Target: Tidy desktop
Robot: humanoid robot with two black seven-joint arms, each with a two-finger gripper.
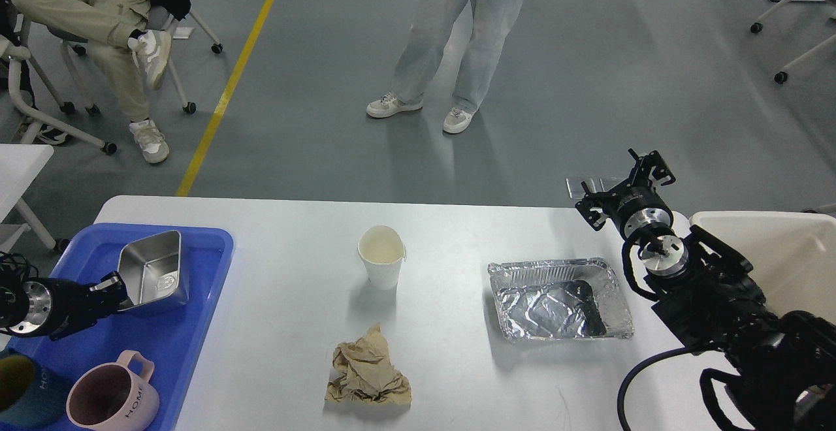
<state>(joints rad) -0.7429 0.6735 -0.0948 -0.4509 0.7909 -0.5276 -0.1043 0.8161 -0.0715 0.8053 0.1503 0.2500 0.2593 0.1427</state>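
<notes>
The desktop [294, 326] is big, white-grey, and fills the bottom half of what I see. It goes from the blue tray [196, 326] on my left to the cream bin [784, 255] on my right. The tray sits on the left end of the desktop. The bin is just past the right end, behind my right arm.

Near the right side lies a foil pan [562, 300], flat on the desktop, w/ something dark inside on its right part.

In the tray there is a shiny metal box [151, 274], tipped up on its edge. My left pincer [114, 285] is at its lower left rim and has it pinched tight.

Front of the tray: a pink mug [111, 395] w/ "HOME" on it, standing up. Next to it, at the pic's edge, a dark blue mug [26, 392].

In the middle stands a white paper cup [382, 258], open end up. Closer to me, well apart from it, lies a crumpled brown paper ball [368, 372].

My right pincer [620, 183] is up in the air above the far right corner, touching nothing. Its fingers are spread apart.
</notes>
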